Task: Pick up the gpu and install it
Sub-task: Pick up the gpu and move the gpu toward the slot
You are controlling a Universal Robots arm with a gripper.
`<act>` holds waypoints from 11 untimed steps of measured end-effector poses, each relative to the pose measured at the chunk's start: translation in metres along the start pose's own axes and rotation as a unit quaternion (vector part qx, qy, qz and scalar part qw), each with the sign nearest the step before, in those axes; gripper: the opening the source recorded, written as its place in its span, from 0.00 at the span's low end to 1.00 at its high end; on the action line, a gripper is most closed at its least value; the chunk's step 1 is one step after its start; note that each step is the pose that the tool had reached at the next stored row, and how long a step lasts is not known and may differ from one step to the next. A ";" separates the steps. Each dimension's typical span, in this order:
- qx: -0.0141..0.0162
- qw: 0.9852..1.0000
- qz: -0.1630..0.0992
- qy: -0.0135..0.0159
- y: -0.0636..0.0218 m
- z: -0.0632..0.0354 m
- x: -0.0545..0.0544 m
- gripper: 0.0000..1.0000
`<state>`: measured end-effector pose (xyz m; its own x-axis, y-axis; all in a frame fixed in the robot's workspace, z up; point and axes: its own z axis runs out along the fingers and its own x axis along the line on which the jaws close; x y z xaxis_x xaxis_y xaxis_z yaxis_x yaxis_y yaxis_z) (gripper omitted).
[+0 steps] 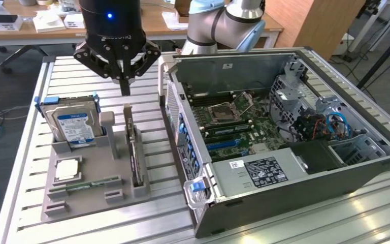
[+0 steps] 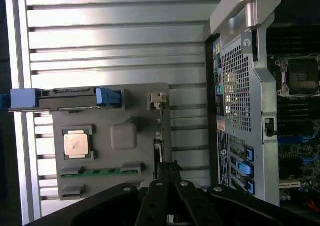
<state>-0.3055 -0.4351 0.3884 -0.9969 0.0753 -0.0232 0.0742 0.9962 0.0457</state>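
The gpu [image 1: 134,152] stands on edge in a slot of the grey holder tray [image 1: 93,195], a thin dark card with its metal bracket at the far end. In the wrist view the gpu [image 2: 159,136] appears edge-on, and the bracket [image 2: 157,100] shows pale at one end. My gripper [image 1: 124,93] hangs a little above the card's far end with its fingers shut together and nothing in them. In the wrist view the gripper [image 2: 169,165] has its dark fingertips in line with the card's edge.
The tray also holds a silver hard drive [image 1: 73,123] with a blue-white label, a processor [image 1: 67,170] and a green memory stick [image 1: 87,184]. An open computer case [image 1: 357,168] lies at the exterior view's right, its motherboard [image 1: 232,122] exposed. A slatted metal table [image 1: 19,152] carries everything.
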 end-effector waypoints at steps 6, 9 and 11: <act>0.000 1.000 0.000 0.000 0.0000 0.0000 0.000 0.10; 0.000 1.000 0.000 0.000 0.0000 0.0000 0.000 0.10; 0.000 1.000 0.000 0.000 0.0000 0.0000 0.000 0.11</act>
<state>-0.3055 -0.4351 0.3884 -0.9969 0.0753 -0.0232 0.0742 0.9962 0.0457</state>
